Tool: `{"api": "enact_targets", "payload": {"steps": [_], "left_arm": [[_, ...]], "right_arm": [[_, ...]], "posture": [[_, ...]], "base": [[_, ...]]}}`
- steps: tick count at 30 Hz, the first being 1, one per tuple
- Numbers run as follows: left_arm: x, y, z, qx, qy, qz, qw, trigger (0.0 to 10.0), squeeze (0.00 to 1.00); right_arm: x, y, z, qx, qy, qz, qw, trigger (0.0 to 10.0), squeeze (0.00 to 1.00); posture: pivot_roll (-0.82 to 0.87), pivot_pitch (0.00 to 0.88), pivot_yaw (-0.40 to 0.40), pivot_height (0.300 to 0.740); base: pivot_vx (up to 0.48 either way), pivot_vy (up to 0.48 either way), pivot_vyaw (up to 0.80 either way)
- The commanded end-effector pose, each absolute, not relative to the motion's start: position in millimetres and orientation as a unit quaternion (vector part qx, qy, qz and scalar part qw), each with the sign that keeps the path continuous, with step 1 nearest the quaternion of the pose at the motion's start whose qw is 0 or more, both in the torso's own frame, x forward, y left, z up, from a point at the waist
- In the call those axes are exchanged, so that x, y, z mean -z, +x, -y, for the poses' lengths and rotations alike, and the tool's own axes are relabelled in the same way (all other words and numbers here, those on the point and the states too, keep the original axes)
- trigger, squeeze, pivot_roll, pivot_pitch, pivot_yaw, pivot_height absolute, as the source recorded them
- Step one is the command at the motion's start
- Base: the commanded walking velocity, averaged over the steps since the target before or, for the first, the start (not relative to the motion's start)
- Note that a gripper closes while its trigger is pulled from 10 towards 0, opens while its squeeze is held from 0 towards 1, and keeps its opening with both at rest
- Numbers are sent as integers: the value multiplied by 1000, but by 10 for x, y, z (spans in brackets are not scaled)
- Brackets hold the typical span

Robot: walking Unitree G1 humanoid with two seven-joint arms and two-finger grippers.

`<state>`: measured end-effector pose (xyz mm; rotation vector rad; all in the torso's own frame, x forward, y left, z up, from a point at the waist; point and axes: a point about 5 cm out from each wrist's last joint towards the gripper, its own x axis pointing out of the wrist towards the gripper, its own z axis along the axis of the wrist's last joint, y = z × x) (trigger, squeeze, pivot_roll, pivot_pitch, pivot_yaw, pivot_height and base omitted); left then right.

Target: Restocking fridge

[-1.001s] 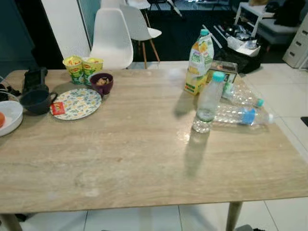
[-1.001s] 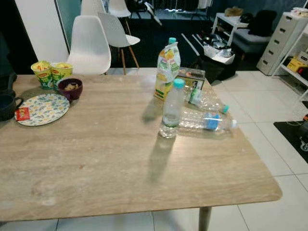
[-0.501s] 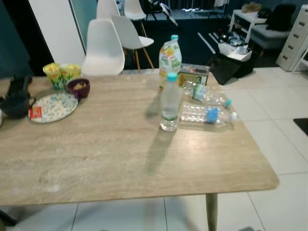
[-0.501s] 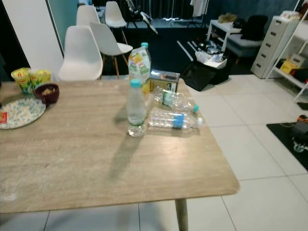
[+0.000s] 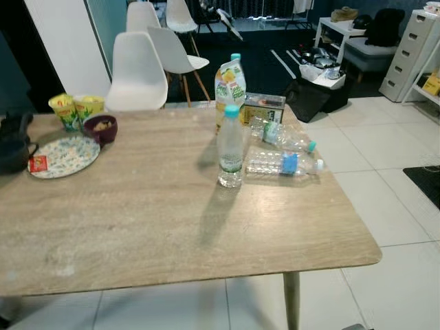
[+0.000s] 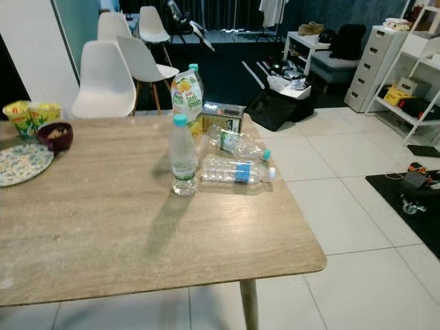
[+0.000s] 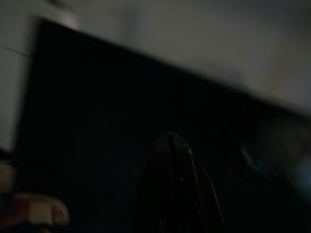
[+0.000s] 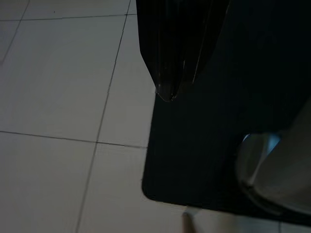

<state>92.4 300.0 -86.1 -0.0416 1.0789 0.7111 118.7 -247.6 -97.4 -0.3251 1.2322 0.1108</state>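
An upright water bottle [image 5: 230, 146] with a teal cap stands on the wooden table [image 5: 137, 227], toward its right half. Just beside it, to the right, a second clear bottle with a blue label [image 5: 282, 163] lies on its side, and a third bottle [image 5: 283, 136] lies tilted just behind that one, near the table's right edge. Behind the upright bottle stands a juice carton [image 5: 230, 86] with a teal cap, and a small box [image 5: 260, 108] sits just beside it on the right. Well apart, at the far left of the table, a patterned plate [image 5: 65, 155] carries a small red packet [image 5: 38, 163]; a dark purple bowl [image 5: 100, 128] sits just behind the plate, with two yellow cups [image 5: 74, 110] behind the bowl. White chairs [image 5: 136, 72] stand at the table's far side. The right gripper [image 8: 170, 94] hangs over pale floor tiles and the edge of a dark mat [image 8: 209, 160], its two black fingers pressed together at the tips with nothing between them. The left gripper [image 7: 171, 141] sits in deep shade, its fingers also closed together and empty.
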Motion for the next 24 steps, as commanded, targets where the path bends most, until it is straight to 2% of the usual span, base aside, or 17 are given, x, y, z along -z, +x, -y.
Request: {"api": "enact_targets", "payload": {"steps": [1, 5, 10, 13, 14, 17, 18, 19, 22, 24], "left_arm": [[868, 786, -3057, -366, -29, -508, 779, 10000, 0], [751, 651, -3335, -454, -33, -480, 750, 10000, 0], [664, 629, -3482, -509, -41, -450, 732, 10000, 0], [603, 545, -3589, -567, -59, -424, 703, 10000, 0], [603, 545, -3589, -567, -59, -424, 703, 10000, 0], [517, 385, -3731, -636, -85, -384, 664, 10000, 0], [517, 385, -3731, -636, -85, -384, 664, 10000, 0], [440, 274, -3841, -677, -97, -352, 639, 10000, 0], [335, 169, -3970, -721, -112, -309, 610, 10000, 0], [273, 142, -4039, -738, -115, -286, 600, 10000, 0]], "right_arm": [[980, 1175, 2468, -49, -147, -576, 802, 10000, 0], [987, 1167, 2450, -52, -148, -576, 802, 10000, 0], [989, 1169, 2442, -56, -152, -576, 801, 10000, 0], [979, 1191, 2452, -63, -162, -575, 800, 10000, 0], [979, 1191, 2452, -63, -162, -575, 800, 10000, 0], [962, 1232, 2470, -71, -173, -573, 798, 10000, 0], [962, 1232, 2470, -71, -173, -573, 798, 10000, 0], [948, 1259, 2486, -73, -177, -571, 799, 10000, 0], [931, 1295, 2505, -77, -185, -569, 798, 10000, 0], [922, 1316, 2512, -78, -187, -567, 798, 10000, 0]], "posture": [[20, 0, -38, 740], [19, 0, -37, 740], [17, 0, -36, 740], [31, 0, -52, 740], [31, 0, -52, 740], [48, 0, -75, 740], [48, 0, -75, 740], [57, 0, -86, 740], [70, 0, -99, 740], [77, 0, -108, 740]], "base": [[0, 0, 0], [0, 0, 0], [0, 0, 0], [0, 0, 0], [0, 0, 0], [0, 0, 0], [0, 0, 0], [0, 0, 0], [0, 0, 0], [0, 0, 0]]}}
